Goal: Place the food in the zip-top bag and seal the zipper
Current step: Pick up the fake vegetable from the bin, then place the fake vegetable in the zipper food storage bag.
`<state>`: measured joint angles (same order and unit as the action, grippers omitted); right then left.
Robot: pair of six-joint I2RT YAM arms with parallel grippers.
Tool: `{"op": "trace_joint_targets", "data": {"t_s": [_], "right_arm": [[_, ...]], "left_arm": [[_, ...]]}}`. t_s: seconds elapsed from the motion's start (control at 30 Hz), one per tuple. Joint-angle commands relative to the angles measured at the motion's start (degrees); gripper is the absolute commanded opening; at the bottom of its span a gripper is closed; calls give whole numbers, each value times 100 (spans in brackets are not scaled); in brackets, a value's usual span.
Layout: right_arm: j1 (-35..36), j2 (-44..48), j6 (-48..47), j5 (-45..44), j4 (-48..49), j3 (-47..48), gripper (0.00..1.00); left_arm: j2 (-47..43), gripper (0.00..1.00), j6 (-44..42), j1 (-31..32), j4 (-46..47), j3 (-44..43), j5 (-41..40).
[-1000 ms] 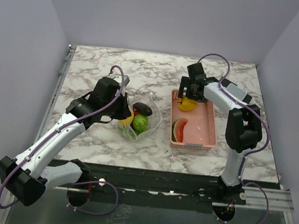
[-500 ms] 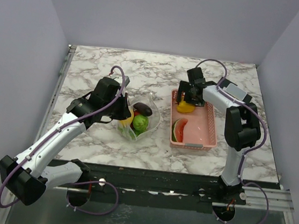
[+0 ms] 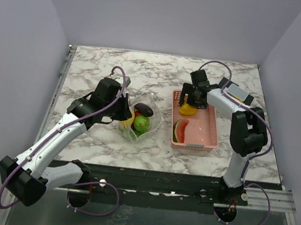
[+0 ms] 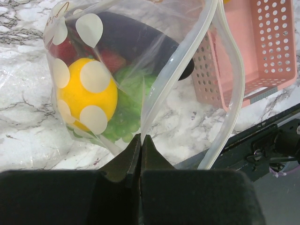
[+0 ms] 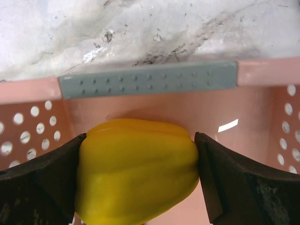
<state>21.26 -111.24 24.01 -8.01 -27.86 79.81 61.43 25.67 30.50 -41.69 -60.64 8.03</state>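
the left gripper (image 4: 141,138) is clamped tight on the rim of the zip-top bag (image 4: 154,70), its fingers pressed together at the bottom middle of the left wrist view. the bag stands open on the marble worktop (image 3: 101,69), left of centre in the top view, with the zipper (image 4: 237,79) parted in a wide loop. inside it lie a yellow fruit (image 4: 86,96), a green piece (image 4: 133,98), a red strawberry (image 4: 112,60) and a dark purple piece (image 4: 136,40). right of the bag is the pink basket (image 3: 198,131). the right gripper (image 5: 138,154) reaches into its far end, a finger against each side of the yellow pepper (image 5: 138,168), gripping it. the watermelon slice (image 3: 180,130) lies at the basket's near left corner.
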Motion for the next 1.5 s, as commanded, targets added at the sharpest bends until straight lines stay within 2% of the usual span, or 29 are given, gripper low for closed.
{"op": "trace_joint_targets", "data": {"t_s": [0.0, 0.43, 0.7, 0.93, 1.2, 1.47], "right_arm": [[-37, 696, -5, 119, -205, -124, 47], [40, 2437, -603, 1373, -405, -249, 43], [881, 3128, -799, 1724, -574, 44, 41], [1833, 3197, -709, 1795, -656, 540, 41], [2583, 3033, -630, 1739, -685, 777, 42], [3069, 2717, -431, 1460, -616, 630, 42]], "left_arm": [[-99, 0, -3, 26, -50, -21, -126], [-158, 0, -53, 31, -67, 11, -92], [-149, 0, -86, 32, -126, -121, -100], [-156, 0, -122, 28, -227, -235, -132], [-218, 0, -115, 31, -252, -242, -141], [-264, 0, -55, 28, -243, -288, -62]]}}
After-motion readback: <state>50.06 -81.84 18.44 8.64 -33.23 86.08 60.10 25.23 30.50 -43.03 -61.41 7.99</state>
